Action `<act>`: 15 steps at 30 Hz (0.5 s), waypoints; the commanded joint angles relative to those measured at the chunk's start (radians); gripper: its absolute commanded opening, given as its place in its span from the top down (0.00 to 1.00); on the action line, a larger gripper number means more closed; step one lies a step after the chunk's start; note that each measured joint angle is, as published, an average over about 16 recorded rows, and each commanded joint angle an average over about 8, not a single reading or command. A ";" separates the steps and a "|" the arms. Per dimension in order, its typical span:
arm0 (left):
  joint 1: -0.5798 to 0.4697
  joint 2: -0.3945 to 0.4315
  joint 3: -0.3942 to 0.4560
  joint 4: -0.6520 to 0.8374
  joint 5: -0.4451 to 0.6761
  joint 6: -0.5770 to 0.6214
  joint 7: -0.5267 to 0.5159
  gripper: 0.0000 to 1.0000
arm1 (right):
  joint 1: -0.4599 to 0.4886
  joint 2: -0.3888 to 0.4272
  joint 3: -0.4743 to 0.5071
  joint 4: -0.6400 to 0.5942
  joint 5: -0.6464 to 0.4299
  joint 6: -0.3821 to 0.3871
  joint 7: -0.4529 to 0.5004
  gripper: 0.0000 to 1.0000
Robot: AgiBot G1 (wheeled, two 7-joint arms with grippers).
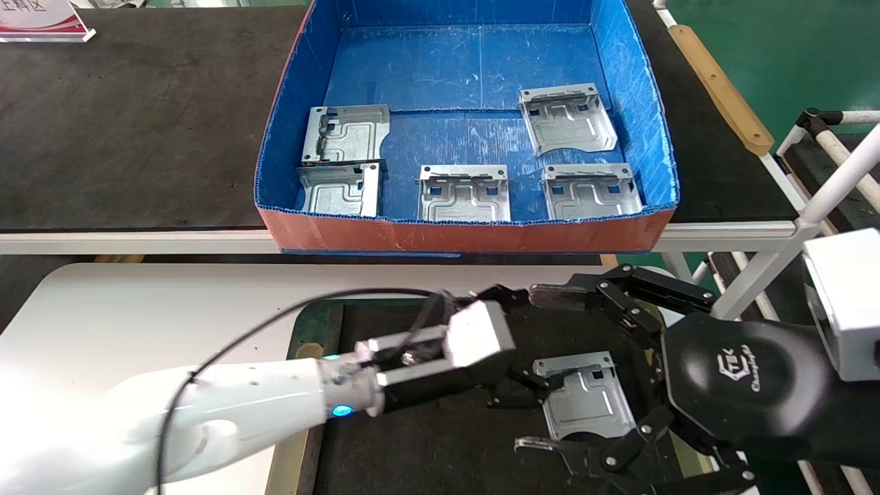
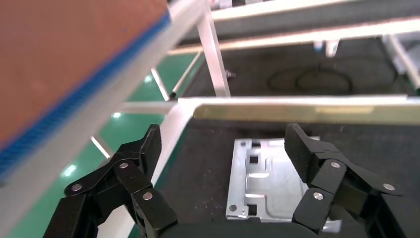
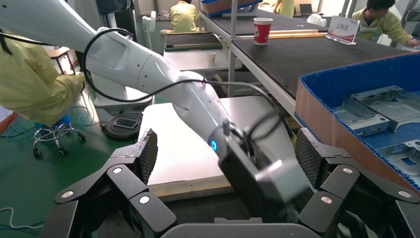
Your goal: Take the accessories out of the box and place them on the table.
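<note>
The blue box [image 1: 467,234] with its orange front wall stands on the far table and holds several silver accessories, such as one [image 1: 347,130] at the left and one [image 1: 567,117] at the right. One accessory [image 1: 584,395] lies flat on the black mat [image 1: 426,447] of the white table [image 1: 137,309]. My left gripper [image 1: 524,347] is open just above the mat, with that plate [image 2: 267,178] below and between its fingers, not gripped. My right gripper [image 1: 536,371] is open wide and empty, its fingers [image 3: 148,148] straddling the left wrist. The box's corner also shows in the right wrist view [image 3: 346,114].
The box rests on a dark-felt table [image 1: 137,117] with a white frame. A sign [image 1: 41,20] stands at its far left, a wooden strip [image 1: 722,89] along its right edge. A white tube rack [image 1: 839,151] is at the right. A paper cup [image 3: 262,29] is far off.
</note>
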 commanded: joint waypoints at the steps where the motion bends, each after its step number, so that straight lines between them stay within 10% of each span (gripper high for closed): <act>1: 0.010 -0.025 -0.039 -0.017 0.008 0.035 -0.035 0.00 | 0.000 0.000 0.000 0.000 0.000 0.000 0.000 0.00; 15: 0.084 -0.203 -0.316 -0.141 0.069 0.285 -0.285 0.00 | 0.000 0.000 0.000 0.000 0.000 0.000 0.000 0.00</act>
